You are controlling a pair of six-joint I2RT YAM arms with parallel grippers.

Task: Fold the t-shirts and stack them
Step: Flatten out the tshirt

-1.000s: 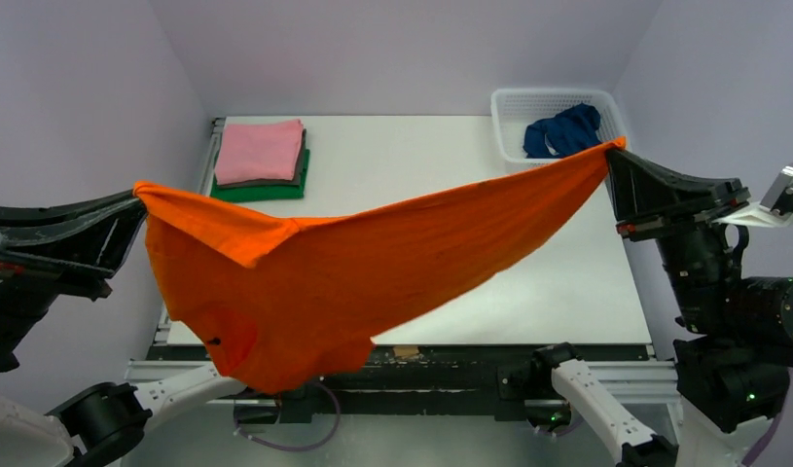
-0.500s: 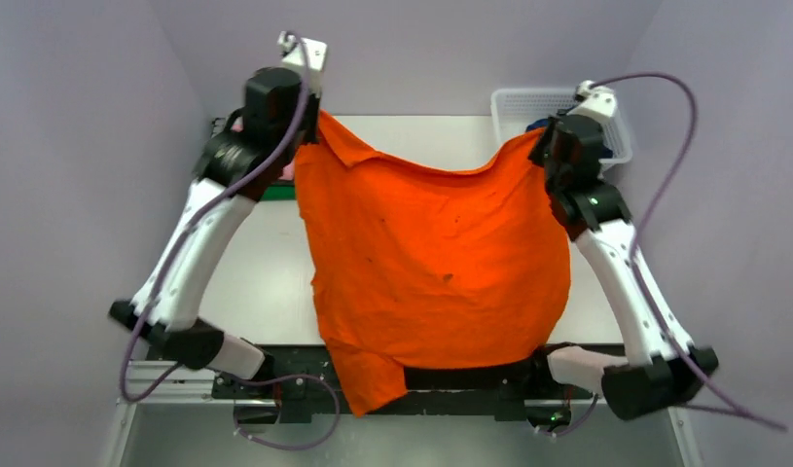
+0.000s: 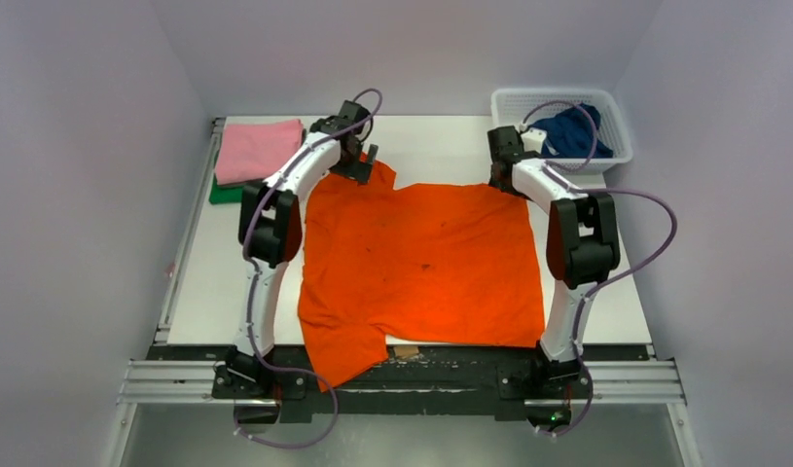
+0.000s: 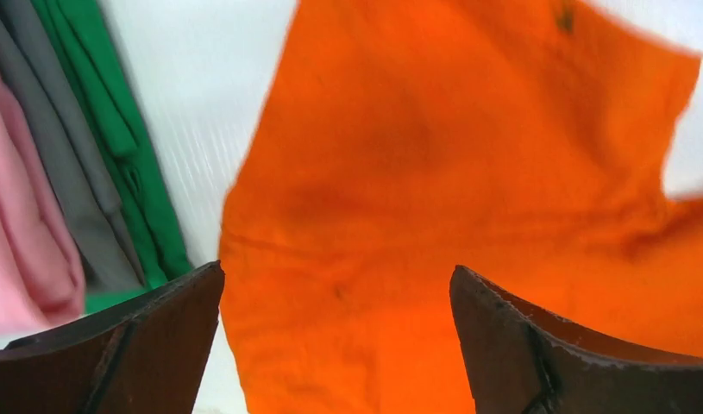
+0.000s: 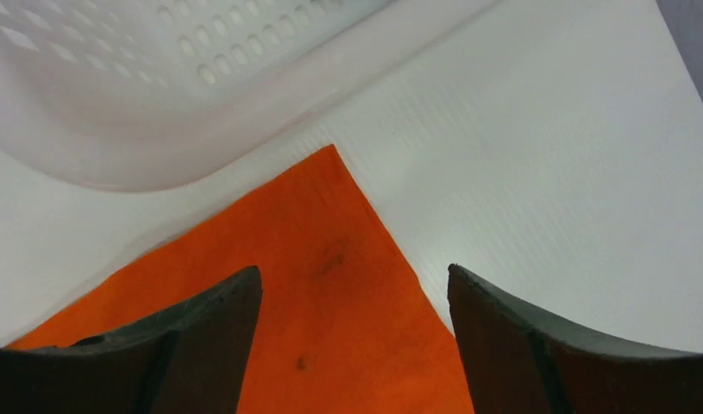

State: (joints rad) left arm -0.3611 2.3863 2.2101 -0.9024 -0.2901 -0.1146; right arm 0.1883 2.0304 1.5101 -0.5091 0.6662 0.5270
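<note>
Lying flat, creased orange t-shirt (image 3: 426, 263), left fingers (image 3: 363, 171) and right fingers (image 3: 499, 178) wide over its corners.

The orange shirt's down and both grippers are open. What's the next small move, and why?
Probably move the open left gripper to the near-left sleeve and pull it onto the table: the orange t-shirt lies spread flat, but that sleeve hangs over the near edge.

orange t-shirt (image 3: 426, 263); pink t-shirt (image 3: 256, 148); green t-shirt (image 3: 222, 193); dark blue t-shirt (image 3: 577, 136); white basket (image 3: 509, 109)
</note>
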